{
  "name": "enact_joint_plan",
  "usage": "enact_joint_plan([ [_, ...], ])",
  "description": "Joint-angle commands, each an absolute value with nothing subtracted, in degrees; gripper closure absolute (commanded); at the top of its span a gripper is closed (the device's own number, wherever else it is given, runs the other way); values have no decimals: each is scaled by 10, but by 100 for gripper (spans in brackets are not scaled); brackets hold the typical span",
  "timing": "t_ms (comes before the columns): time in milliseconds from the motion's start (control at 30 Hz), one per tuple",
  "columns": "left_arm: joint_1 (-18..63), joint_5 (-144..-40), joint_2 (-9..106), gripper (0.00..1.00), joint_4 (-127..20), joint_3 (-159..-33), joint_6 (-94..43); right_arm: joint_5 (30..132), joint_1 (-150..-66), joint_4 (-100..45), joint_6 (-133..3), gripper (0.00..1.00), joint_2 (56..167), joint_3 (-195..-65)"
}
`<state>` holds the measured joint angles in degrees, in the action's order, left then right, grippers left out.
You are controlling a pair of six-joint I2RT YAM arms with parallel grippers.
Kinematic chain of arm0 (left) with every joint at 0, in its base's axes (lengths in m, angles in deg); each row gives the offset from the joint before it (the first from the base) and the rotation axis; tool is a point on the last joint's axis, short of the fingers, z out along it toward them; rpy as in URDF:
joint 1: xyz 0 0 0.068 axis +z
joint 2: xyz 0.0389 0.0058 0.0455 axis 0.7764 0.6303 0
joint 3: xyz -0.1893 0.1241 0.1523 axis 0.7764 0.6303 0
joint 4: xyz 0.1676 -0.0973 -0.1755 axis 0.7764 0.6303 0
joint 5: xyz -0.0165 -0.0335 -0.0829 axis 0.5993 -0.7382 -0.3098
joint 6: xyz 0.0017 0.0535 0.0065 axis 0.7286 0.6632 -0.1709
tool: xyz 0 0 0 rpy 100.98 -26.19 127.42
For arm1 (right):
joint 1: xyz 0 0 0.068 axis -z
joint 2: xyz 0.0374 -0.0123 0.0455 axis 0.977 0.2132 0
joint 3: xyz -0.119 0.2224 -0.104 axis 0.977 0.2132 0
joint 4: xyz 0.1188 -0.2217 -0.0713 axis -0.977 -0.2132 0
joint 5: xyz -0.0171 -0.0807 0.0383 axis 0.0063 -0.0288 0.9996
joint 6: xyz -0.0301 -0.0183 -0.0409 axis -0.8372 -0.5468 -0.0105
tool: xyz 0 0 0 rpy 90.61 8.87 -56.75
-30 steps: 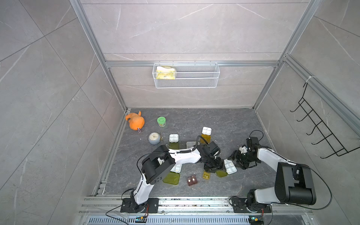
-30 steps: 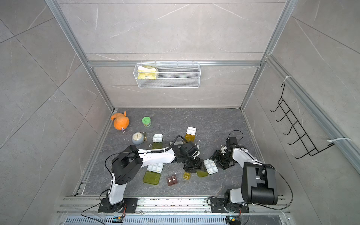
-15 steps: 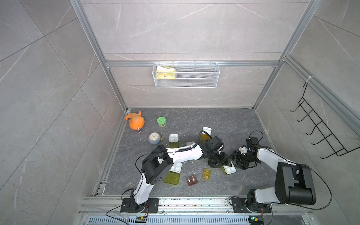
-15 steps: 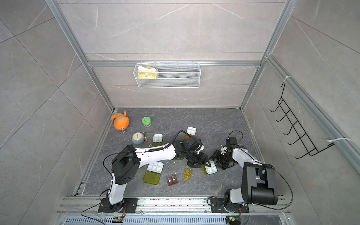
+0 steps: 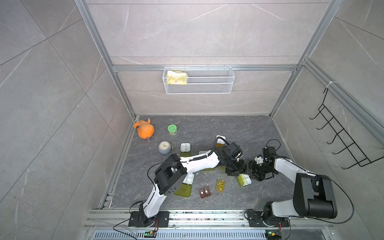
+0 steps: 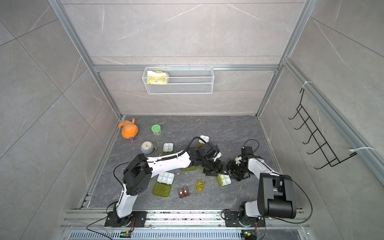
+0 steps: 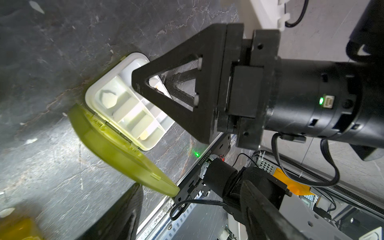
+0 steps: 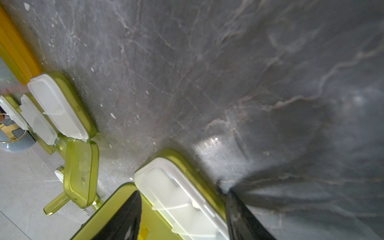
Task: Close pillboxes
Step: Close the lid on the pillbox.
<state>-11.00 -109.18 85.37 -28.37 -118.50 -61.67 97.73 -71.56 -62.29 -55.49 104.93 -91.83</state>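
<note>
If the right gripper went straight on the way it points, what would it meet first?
Most likely the open pillbox, which sits right between the fingers of the right gripper in its wrist view. Whether they touch it I cannot tell.

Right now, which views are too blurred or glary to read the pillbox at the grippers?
Right wrist view: mostly readable, glare patch on the floor, dark shadow beside it, pillbox edges soft. Left wrist view: its white tray sharp, lid slightly blurred. Both top views: evenly lit, sharp, but the pillbox is tiny.
</note>
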Motion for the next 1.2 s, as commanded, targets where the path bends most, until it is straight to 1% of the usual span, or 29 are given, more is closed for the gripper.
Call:
enact_joint_plan([
  [0,-109,-1113,866,24,-273,-1206,-603,985,-715,-636,-554,35,1043,-912],
  [767,-107,-1132,904,23,-262,-1251,-602,993,-711,-631,-555,35,1045,-910],
  [1167,-105,-1134,897,23,-259,-1245,-597,987,-704,-634,-553,35,1043,-910],
])
